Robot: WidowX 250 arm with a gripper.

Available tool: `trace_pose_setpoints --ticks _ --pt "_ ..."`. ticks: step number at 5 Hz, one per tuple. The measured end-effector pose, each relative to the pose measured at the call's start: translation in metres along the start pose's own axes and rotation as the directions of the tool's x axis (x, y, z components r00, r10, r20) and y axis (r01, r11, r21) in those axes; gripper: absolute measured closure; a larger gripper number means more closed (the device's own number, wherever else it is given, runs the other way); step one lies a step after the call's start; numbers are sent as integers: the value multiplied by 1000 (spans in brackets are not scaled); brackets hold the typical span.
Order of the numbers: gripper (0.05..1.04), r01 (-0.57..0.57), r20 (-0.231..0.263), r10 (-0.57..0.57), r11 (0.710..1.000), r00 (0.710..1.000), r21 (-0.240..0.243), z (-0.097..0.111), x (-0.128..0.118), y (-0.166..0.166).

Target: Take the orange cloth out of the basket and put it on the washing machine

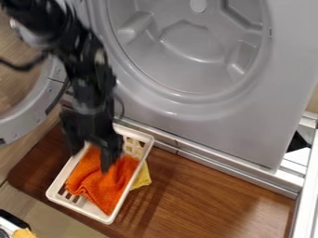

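Orange cloth (110,186) in white rectangular plastic basket (57,189), under jaws; yellow cloth (143,177) right; grey washing machine (214,123) behind jaws, rightward.

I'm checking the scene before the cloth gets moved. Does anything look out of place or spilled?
One thing: a yellow cloth sticks out beyond the right side of the white basket, whereas the orange cloth lies inside it. I see no spill.
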State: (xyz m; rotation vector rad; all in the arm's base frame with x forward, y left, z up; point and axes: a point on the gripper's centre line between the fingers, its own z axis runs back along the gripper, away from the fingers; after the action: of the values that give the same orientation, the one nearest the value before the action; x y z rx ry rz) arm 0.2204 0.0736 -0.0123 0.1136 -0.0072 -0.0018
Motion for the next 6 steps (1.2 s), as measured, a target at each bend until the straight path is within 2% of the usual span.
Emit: trace_pose_setpoints --ticks 1,2,4,5,6 --pt "84 8 15 -8 1000 1000 -9 -23 4 -4" --pt "137 10 42 -10 1000 999 -4 -34 10 -4" --pt "737 14 27 -15 999 1000 38 -41 15 1" --pt "936 32 9 -32 998 999 47 -39 15 -1" --pt "1012 33 4 -33 998 999 57 -33 15 0"
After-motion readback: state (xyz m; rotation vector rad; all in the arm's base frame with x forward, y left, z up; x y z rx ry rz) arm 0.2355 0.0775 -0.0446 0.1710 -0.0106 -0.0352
